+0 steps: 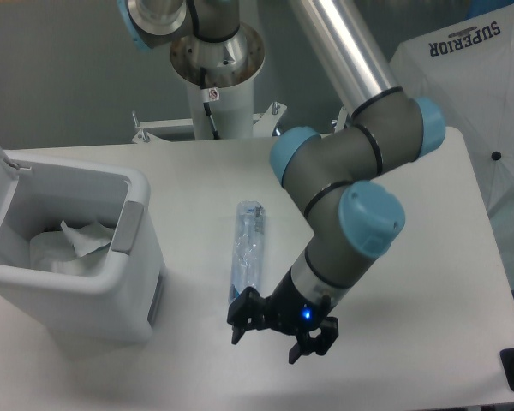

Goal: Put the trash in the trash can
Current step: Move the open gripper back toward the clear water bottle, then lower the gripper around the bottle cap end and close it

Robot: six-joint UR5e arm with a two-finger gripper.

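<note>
Trash can point(111, 295), lid open, at left w/ crumpled wrapper point(68, 244) inside. Crushed bottle point(247, 248) lies mid-table. Gripper point(278, 330), spread and empty, is still high above its near cap end. Risk: bottle may be nudged aside if contacted off-centre.

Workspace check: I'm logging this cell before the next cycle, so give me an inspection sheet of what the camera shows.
Surface: white table, bare apart from the items below.
Job's things: crushed bottle lies flat near table centre, ungrasped; trash can at left, lid up, crumpled wrapper inside.
Clutter: nothing seen.
Claw: claw open, still high above the bottle's near end, holding nothing.
Cables: black cable on the arm's pedestal.
Surroundings: white "SUPERIOR" canopy at right; grey wall behind.
</note>
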